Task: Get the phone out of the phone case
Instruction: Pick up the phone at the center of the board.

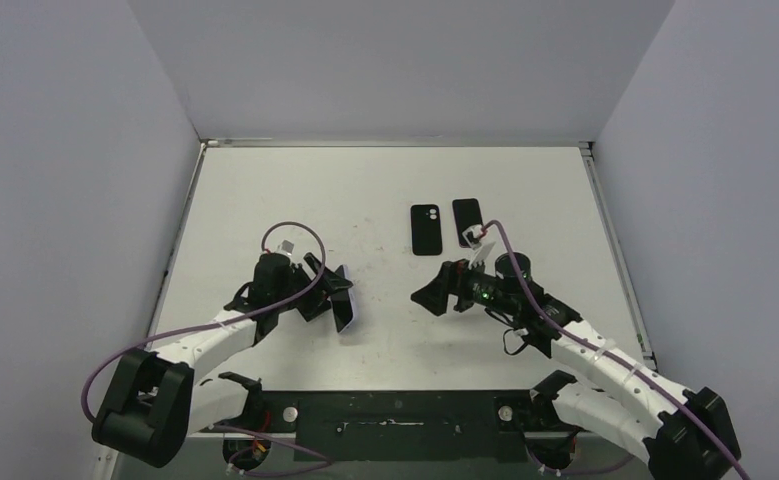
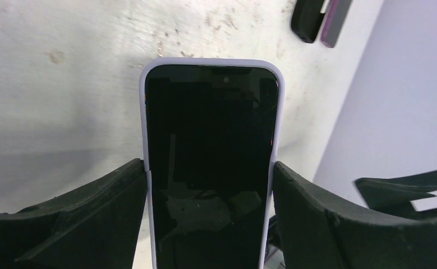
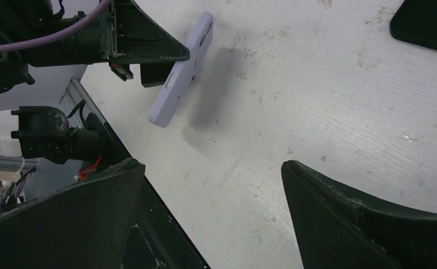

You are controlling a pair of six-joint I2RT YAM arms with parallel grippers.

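Top camera sits high at the near edge, looking down over the whole surface (image 1: 385, 190). Left wrist: very close, phone (image 2: 210, 162) between its fingers (image 2: 81, 224). Right wrist: higher up, faces the same phone beyond its own fingers (image 3: 362, 218).

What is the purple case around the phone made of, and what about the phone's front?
The lilac case looks like matte silicone or soft plastic: no shine, rounded edges. The phone's front looks like glossy glass: dark, smooth, with dim reflections.

The phone (image 2: 210, 168) is glossy, its lilac case (image 3: 182, 72) smooth and matt, the table (image 2: 64, 84) scuffed.
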